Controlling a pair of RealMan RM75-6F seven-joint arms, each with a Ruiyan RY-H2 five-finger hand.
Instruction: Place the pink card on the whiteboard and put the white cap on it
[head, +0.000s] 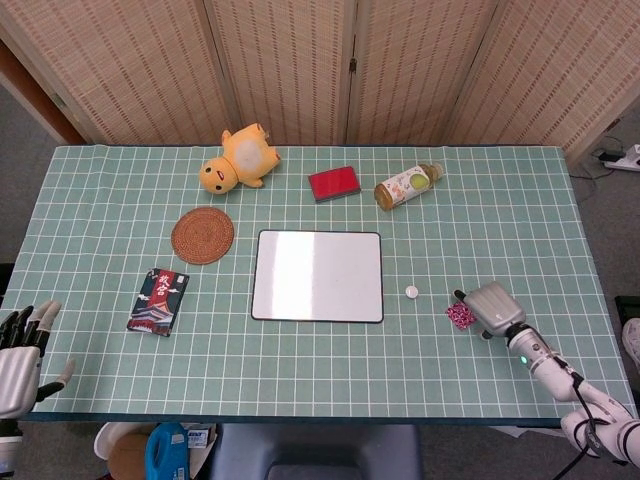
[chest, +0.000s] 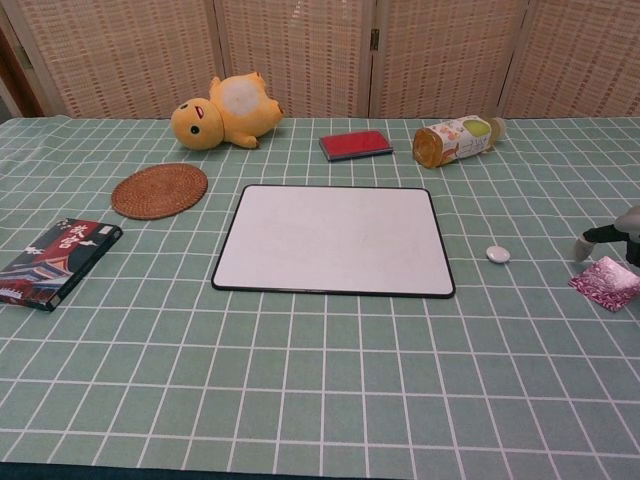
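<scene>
The pink card lies flat on the green cloth, right of the whiteboard. Between the two sits the small white cap. My right hand hovers at the card's right edge, palm down, with a dark fingertip just above the card's far corner; it holds nothing. My left hand rests off the table's near left corner, fingers spread and empty. The whiteboard is bare.
At the back lie a yellow plush, a red case and a bottle on its side. A woven coaster and a dark booklet lie left of the whiteboard.
</scene>
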